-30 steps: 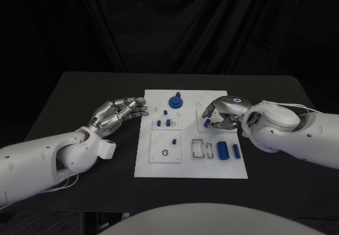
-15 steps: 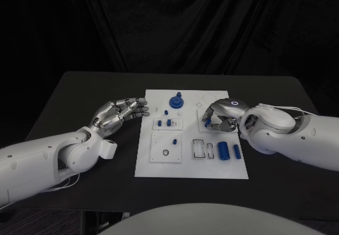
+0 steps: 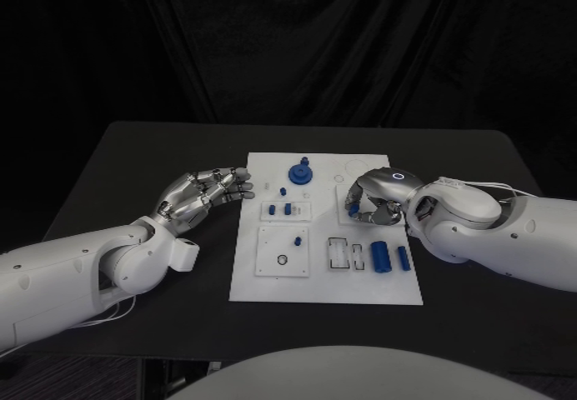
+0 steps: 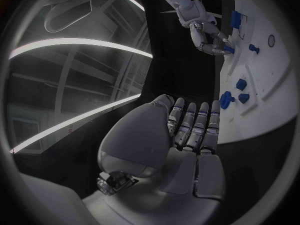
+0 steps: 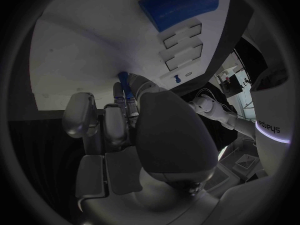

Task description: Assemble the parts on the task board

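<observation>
The white task board [image 3: 274, 279] lies mid-table. My right hand [image 3: 375, 196] curls over its upper right plate and pinches a small blue peg [image 3: 355, 209] against the board; in the right wrist view the peg [image 5: 123, 78] sticks out past the fingertips [image 5: 117, 92] of the right hand [image 5: 150, 135]. My left hand [image 3: 211, 190] hovers just off the board's left edge, fingers extended side by side and holding nothing, as the left hand [image 4: 184, 135] also appears from its wrist. A blue round part [image 3: 299, 172] stands at the board's top.
Two small blue pieces [image 3: 283, 208] sit in the upper left plate and a blue peg [image 3: 297, 242] in the plate below. Two blue cylinders [image 3: 378, 256] lie beside open slots [image 3: 343, 252] at lower right. Bare black table [image 3: 132, 158] surrounds the board.
My right hand has turned slightly and drawn its fingers tighter over the blue peg on the upper right plate. The left hand has stayed put.
</observation>
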